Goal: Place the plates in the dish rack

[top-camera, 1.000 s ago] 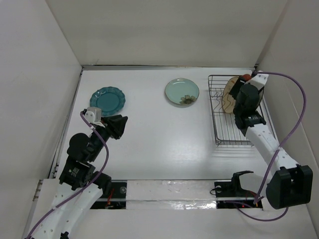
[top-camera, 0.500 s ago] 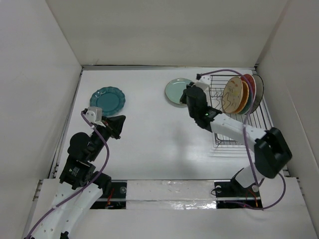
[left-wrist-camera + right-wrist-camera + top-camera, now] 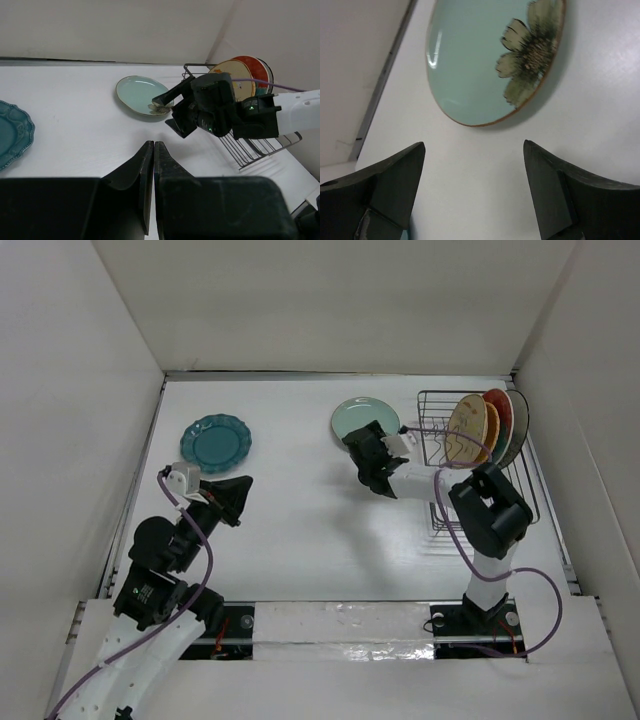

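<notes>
The pale mint plate (image 3: 358, 416) with a flower print lies flat at the back middle; it also shows in the right wrist view (image 3: 480, 65) and the left wrist view (image 3: 136, 92). My right gripper (image 3: 362, 458) is open and empty, low over the table just short of its near rim (image 3: 474, 144). The scalloped dark teal plate (image 3: 215, 442) lies flat at the back left. My left gripper (image 3: 234, 496) is shut and empty (image 3: 153, 144), below and right of it. The dish rack (image 3: 452, 512) holds the tan floral (image 3: 462, 432), orange (image 3: 490, 430), red (image 3: 500, 408) and dark-rimmed cream (image 3: 518, 420) plates upright.
White walls close in the table on the left, back and right. The rack stands against the right wall, with bare wire slots on its near half (image 3: 250, 147). My right arm's forearm reaches across in front of the rack.
My right gripper has left the rack and swung left to the mint plate, now open before its rim. The tan plate stays in the rack. The left arm has barely moved.
</notes>
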`<act>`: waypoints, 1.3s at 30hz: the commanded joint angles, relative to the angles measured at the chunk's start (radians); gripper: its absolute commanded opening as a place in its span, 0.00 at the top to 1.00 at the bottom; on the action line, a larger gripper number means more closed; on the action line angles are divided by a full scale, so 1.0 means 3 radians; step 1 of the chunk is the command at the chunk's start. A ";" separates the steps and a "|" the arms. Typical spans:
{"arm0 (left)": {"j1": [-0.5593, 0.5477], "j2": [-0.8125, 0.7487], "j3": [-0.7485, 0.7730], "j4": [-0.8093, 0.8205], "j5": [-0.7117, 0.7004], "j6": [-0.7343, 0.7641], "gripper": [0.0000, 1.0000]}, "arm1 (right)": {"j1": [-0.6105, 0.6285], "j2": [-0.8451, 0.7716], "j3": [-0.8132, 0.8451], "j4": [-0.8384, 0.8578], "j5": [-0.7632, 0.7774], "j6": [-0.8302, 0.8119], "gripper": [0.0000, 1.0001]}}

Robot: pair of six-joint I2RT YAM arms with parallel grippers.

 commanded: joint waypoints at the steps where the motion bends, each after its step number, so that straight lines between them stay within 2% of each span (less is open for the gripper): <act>1: -0.0059 -0.0077 0.0074 0.0052 -0.0100 -0.0011 0.98 | -0.0035 0.0060 0.0043 -0.0441 0.0246 0.1116 0.13; 4: -0.0135 -0.0122 0.0074 0.0031 -0.0141 -0.0006 0.98 | -0.0035 0.0126 0.0083 -0.0609 0.0252 0.1459 0.12; 5: -0.0136 -0.0138 0.0079 0.0021 -0.0146 -0.0006 0.98 | -0.0035 0.0203 0.0184 -0.0853 0.0251 0.1612 0.14; 8: -0.0202 -0.0164 0.0085 0.0011 -0.0182 -0.0006 0.98 | -0.0035 0.0326 0.0262 -0.1089 0.0231 0.1827 0.17; 13: -0.0263 -0.0204 0.0085 -0.0005 -0.0213 -0.0006 0.99 | -0.0147 0.0489 0.0349 -0.1126 0.0067 0.1945 0.20; 19: -0.0294 -0.0225 0.0090 -0.0025 -0.0223 -0.0001 0.99 | -0.0265 0.0709 0.0595 -0.1188 -0.0040 0.1874 0.31; 22: -0.0294 -0.0225 0.0090 -0.0035 -0.0223 -0.0006 0.99 | -0.0301 0.0786 0.0666 -0.1152 -0.0142 0.1874 0.40; 25: -0.0294 -0.0225 0.0095 -0.0035 -0.0325 -0.0011 0.99 | -0.0331 0.0832 0.0732 -0.1147 -0.0193 0.1843 0.45; 28: -0.0294 -0.0225 0.0095 -0.0035 -0.0335 -0.0006 0.99 | -0.0362 0.0863 0.0758 -0.1121 -0.0250 0.1792 0.58; 29: -0.0294 -0.0220 0.0095 -0.0035 -0.0335 -0.0006 0.99 | -0.0362 0.0863 0.0758 -0.1091 -0.0260 0.1752 0.68; 31: -0.0294 -0.0215 0.0095 -0.0040 -0.0346 -0.0006 0.99 | -0.0362 0.0858 0.0738 -0.1070 -0.0280 0.1721 0.72; 35: -0.0294 -0.0205 0.0090 -0.0035 -0.0366 -0.0006 0.99 | -0.0291 0.0786 0.0651 -0.0963 -0.0245 0.1547 0.88; 39: -0.0294 -0.0199 0.0090 -0.0040 -0.0382 -0.0006 0.99 | -0.0148 0.0669 0.0483 -0.0748 -0.0245 0.1271 0.93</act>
